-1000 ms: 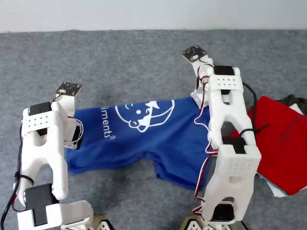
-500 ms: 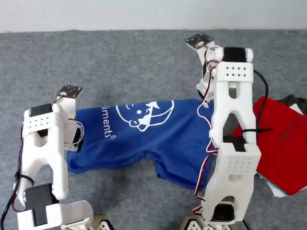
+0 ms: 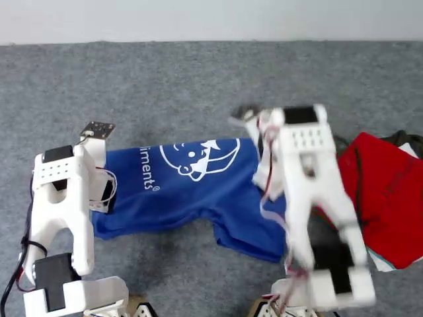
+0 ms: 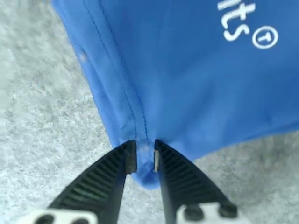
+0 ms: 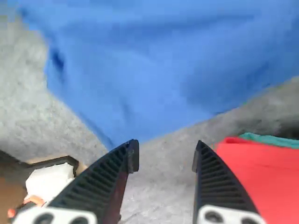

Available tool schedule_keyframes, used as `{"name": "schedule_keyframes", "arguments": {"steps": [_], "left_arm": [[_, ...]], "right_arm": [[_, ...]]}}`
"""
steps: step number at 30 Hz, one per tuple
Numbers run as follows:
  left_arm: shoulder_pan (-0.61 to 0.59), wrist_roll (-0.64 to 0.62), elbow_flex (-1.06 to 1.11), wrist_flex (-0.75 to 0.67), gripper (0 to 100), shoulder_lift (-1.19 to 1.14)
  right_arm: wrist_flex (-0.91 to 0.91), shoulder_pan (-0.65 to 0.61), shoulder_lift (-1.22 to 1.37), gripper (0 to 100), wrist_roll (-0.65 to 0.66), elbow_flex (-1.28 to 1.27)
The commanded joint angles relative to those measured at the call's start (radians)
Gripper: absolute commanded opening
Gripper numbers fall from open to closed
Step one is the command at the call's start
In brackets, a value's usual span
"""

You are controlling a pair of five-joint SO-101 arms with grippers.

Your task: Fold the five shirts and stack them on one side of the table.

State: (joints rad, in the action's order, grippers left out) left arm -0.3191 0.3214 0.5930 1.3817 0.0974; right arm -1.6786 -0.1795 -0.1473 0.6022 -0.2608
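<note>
High view: blue shirt point(image 3: 198, 185) lies folded in half on the grey table point(image 3: 165, 79) between the arms, red shirt point(image 3: 390, 191) just beside it, so the fold looks well under way. Left wrist view: left gripper point(image 4: 141, 161) is pinched on the blue shirt's hemmed corner. Right wrist view: right gripper point(image 5: 164, 156) is part open and empty above the shirt's edge; it probably needs to drop and pinch there next.
</note>
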Motion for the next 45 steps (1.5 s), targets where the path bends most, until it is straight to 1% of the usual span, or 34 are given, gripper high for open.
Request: {"name": "schedule_keyframes", "arguments": {"steps": [1, 4, 7, 10, 14, 19, 22, 25, 27, 32, 45], "left_arm": [[0.009, -0.003, 0.001, 0.000, 7, 0.032], [0.012, -0.003, 0.001, 0.000, 7, 0.032], [0.012, -0.003, 0.001, 0.000, 7, 0.032], [0.012, -0.003, 0.001, 0.000, 7, 0.032], [0.012, -0.003, 0.001, 0.000, 7, 0.032], [0.012, -0.003, 0.001, 0.000, 7, 0.032], [0.012, -0.003, 0.001, 0.000, 7, 0.032], [0.012, -0.003, 0.001, 0.000, 7, 0.032], [0.012, -0.003, 0.002, 0.000, 7, 0.032], [0.012, -0.003, 0.012, 0.000, 7, 0.032], [0.012, -0.003, 0.012, 0.000, 7, 0.032]], "right_arm": [[0.124, -0.010, -0.331, 18.3, 0.057, -0.345], [0.229, 0.028, -0.527, 18.3, 0.103, -0.588], [0.302, 0.097, -0.659, 18.3, 0.143, -0.779], [0.367, 0.150, -0.704, 18.3, 0.144, -0.928], [0.473, 0.196, -0.691, 18.3, 0.141, -1.002], [0.504, 0.197, -0.613, 18.3, 0.143, -1.008], [0.562, 0.197, -0.559, 18.2, 0.141, -1.014], [0.584, 0.189, -0.516, 18.1, 0.141, -1.008], [0.585, 0.165, -0.499, 15.0, 0.141, -1.008], [0.582, 0.085, -0.498, 0.8, 0.147, -0.977], [0.512, 0.081, -0.496, 1.0, 0.140, -0.755]]}}
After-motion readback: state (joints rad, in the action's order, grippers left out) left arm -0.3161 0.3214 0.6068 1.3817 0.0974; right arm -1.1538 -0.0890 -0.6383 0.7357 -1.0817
